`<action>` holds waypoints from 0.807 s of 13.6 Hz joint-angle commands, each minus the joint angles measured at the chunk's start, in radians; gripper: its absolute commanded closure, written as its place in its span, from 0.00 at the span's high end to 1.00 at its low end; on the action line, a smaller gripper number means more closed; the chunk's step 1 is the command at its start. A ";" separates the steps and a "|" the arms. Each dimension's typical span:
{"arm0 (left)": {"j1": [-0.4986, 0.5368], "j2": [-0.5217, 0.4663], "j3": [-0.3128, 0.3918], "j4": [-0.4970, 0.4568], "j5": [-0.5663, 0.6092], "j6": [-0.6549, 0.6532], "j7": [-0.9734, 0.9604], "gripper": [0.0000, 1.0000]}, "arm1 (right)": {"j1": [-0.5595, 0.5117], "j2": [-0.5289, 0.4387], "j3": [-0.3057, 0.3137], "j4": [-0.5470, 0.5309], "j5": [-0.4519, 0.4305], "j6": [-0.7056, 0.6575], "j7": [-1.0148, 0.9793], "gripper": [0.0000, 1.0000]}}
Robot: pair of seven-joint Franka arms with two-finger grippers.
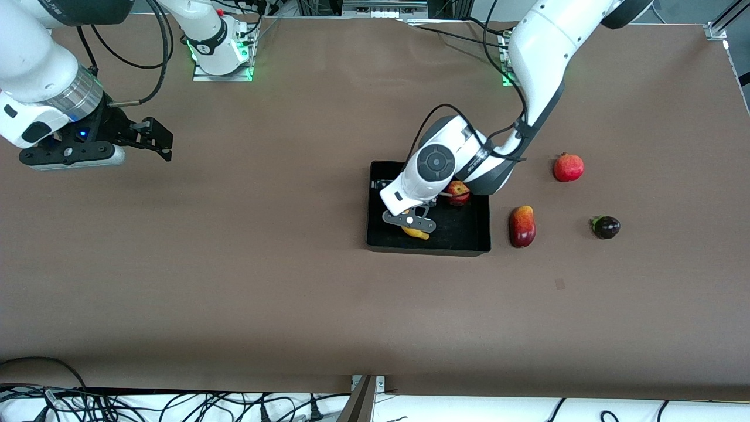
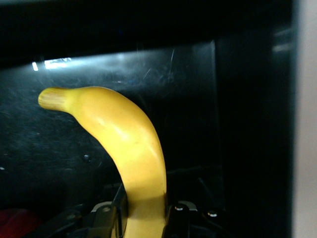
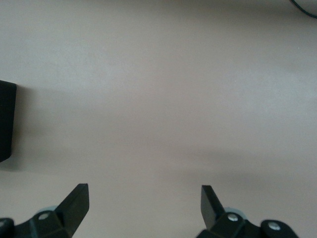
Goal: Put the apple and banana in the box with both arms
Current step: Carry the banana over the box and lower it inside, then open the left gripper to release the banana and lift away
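The black box (image 1: 429, 248) sits mid-table. A small red and yellow apple (image 1: 459, 193) lies inside it, by the wall toward the left arm's end. My left gripper (image 1: 412, 227) reaches down into the box, shut on the yellow banana (image 1: 418, 234). In the left wrist view the banana (image 2: 130, 144) curves away from the left gripper (image 2: 146, 219) over the glossy box floor (image 2: 198, 99), and both fingers press its sides. My right gripper (image 1: 166, 146) hangs open over bare table toward the right arm's end. The right wrist view shows the right gripper (image 3: 144, 191) holding nothing.
Three fruits lie on the table beside the box toward the left arm's end: a round red fruit (image 1: 568, 167), a red-and-yellow mango-like fruit (image 1: 522, 226) and a small dark purple fruit (image 1: 606, 227). A dark object (image 3: 6, 121) shows at the right wrist view's edge.
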 commanded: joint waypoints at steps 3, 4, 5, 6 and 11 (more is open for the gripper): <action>0.031 -0.020 0.001 0.026 0.017 -0.054 0.000 1.00 | -0.001 -0.008 0.000 0.002 -0.014 -0.002 0.001 1.00; 0.048 -0.054 0.001 0.032 0.017 -0.111 0.000 1.00 | -0.003 -0.008 0.000 0.003 -0.014 -0.002 0.002 1.00; 0.053 -0.109 0.011 0.032 0.014 -0.163 -0.001 1.00 | -0.003 -0.008 0.000 0.003 -0.014 -0.002 0.002 1.00; 0.064 -0.167 0.036 0.032 0.013 -0.209 0.000 1.00 | -0.001 -0.008 0.000 0.003 -0.014 -0.002 0.001 1.00; 0.126 -0.439 0.221 0.020 -0.003 -0.445 0.202 1.00 | -0.003 -0.008 0.000 0.003 -0.014 -0.002 0.002 1.00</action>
